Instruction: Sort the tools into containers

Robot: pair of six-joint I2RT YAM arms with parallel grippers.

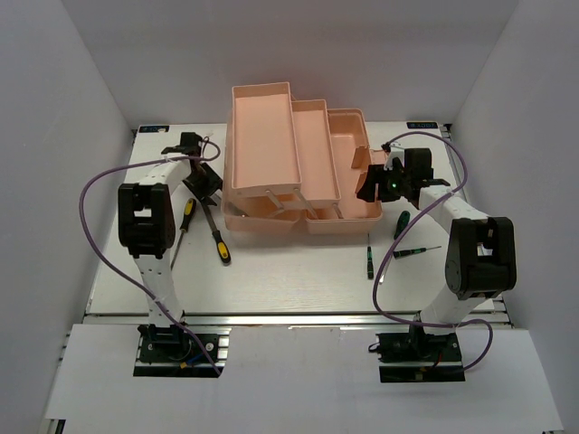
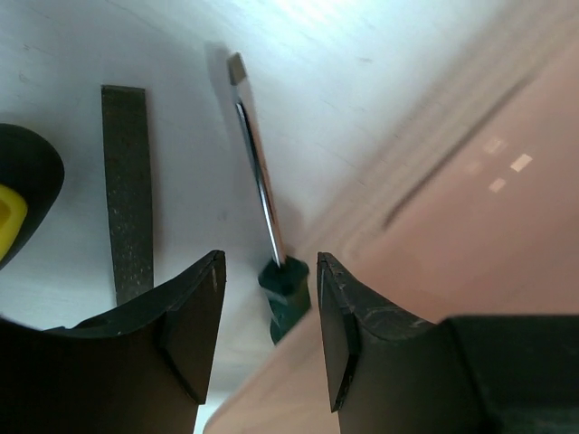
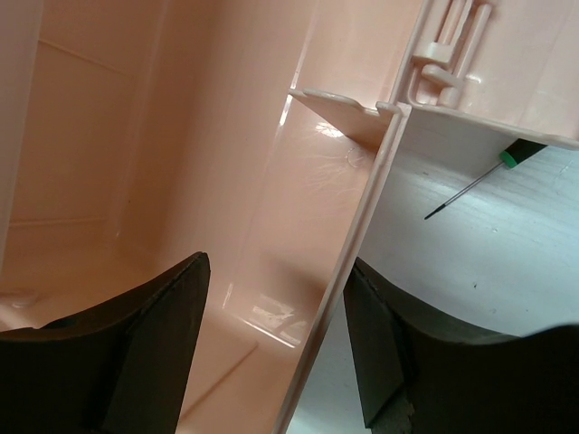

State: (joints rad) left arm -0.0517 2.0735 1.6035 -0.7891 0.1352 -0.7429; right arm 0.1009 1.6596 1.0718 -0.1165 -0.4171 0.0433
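Observation:
The salmon-pink toolbox (image 1: pixel 262 136) stands open at the table's middle, its trays stepped out. My left gripper (image 1: pixel 204 188) is open, low beside the box's left wall. In the left wrist view its jaws (image 2: pixel 270 267) stand either side of a green-handled screwdriver (image 2: pixel 282 294) lying against the box wall (image 2: pixel 452 181), not gripping it. My right gripper (image 1: pixel 369 188) is open and empty at the box's right edge. In the right wrist view its jaws (image 3: pixel 276 271) straddle the compartment wall (image 3: pixel 362 226).
A yellow-and-black screwdriver and a yellow-and-black file lie left of the box. The file's dark flat blade (image 2: pixel 127 194) lies by my left gripper. Three green screwdrivers (image 1: pixel 401 222) (image 1: pixel 369 260) (image 1: pixel 418 250) lie on the table at front right. One thin precision screwdriver shows in the right wrist view (image 3: pixel 479 181).

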